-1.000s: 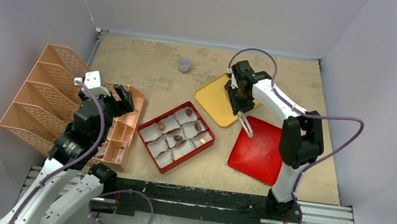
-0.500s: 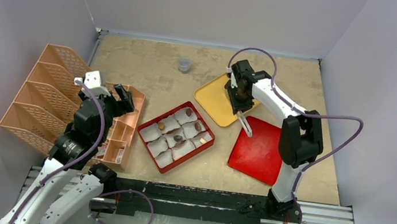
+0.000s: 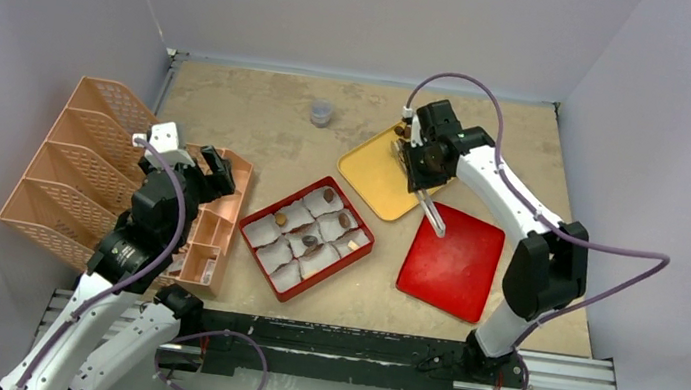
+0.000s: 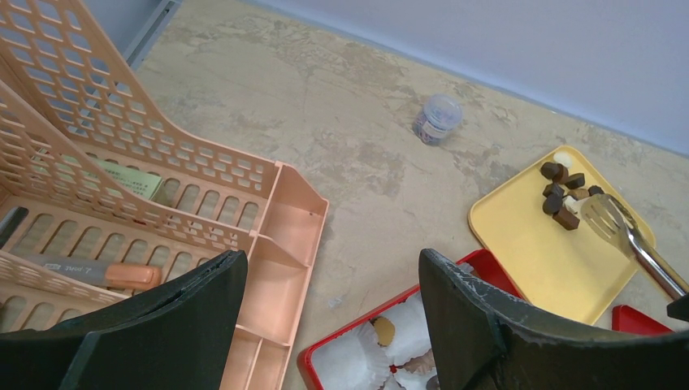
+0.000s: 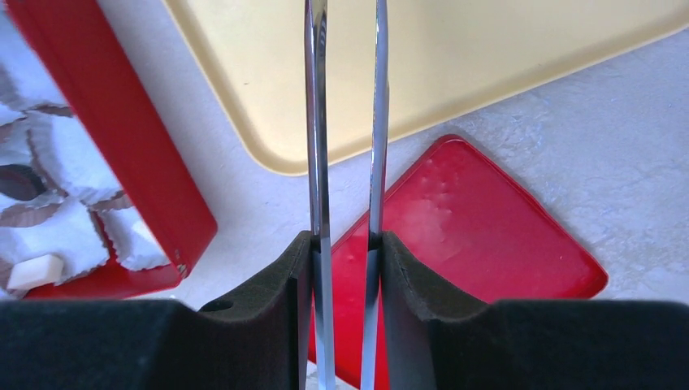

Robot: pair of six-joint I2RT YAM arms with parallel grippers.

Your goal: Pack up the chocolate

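Loose chocolate chunks point(image 3: 400, 130) lie in a small pile at the far corner of the yellow tray point(image 3: 374, 174); they also show in the left wrist view point(image 4: 562, 191). The red box point(image 3: 327, 273) holds white paper cups, several with a chocolate point(image 3: 345, 220) in them, one a cream piece point(image 5: 34, 270). My right gripper point(image 3: 424, 160) point(image 5: 345, 244) is shut on metal tongs point(image 5: 315, 122). The tongs' spoon end point(image 4: 605, 215) is beside the pile; I cannot tell if it touches. My left gripper point(image 3: 209, 169) point(image 4: 331, 264) is open and empty above the peach organiser, left of the box.
A red lid point(image 3: 453, 265) lies flat right of the box, under the tongs' handle end. A peach file rack point(image 3: 74, 159) and its compartment tray point(image 3: 216, 228) stand at the left. A small lidded jar point(image 3: 321, 112) stands at the back.
My right arm has swung its elbow out to the right and the gripper with the tongs has risen a little over the yellow tray. The left arm has barely moved.
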